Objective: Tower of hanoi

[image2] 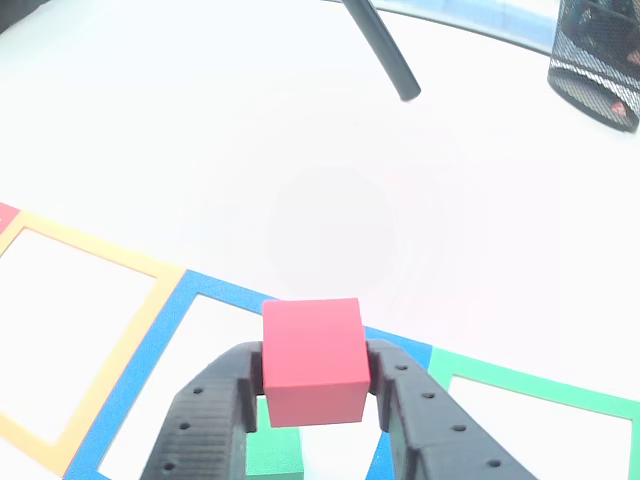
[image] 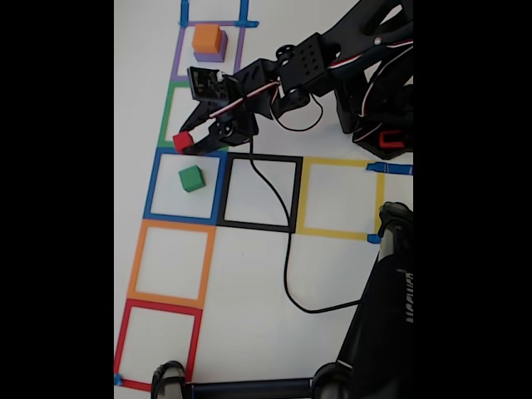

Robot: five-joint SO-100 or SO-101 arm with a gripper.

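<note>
Right now I see my end effector (image: 184, 143) clamped on the red cube (image2: 312, 360), holding it over the border between the green and blue tape squares. The green cube (image: 191, 178) sits inside the blue tape square (image: 150, 184). The orange cube (image: 206, 37) rests atop the purple cube (image: 212, 56) on the white bench (image: 249, 274).

White table (image: 258, 332), flat and bare between markings. Taped square outlines lie on it: in the fixed view a column of purple (image: 179, 51), green (image: 165, 112), blue (image: 152, 187), orange (image: 134, 264) and red (image: 121, 339) outlines, with black (image: 297, 193) and yellow (image: 339, 162) outlines beside the blue one. Green cube (image: 191, 178) sits inside the blue outline. Purple cube (image: 210, 56) sits inside the purple outline. A black cable (image: 287, 266) trails across the surface.
</note>
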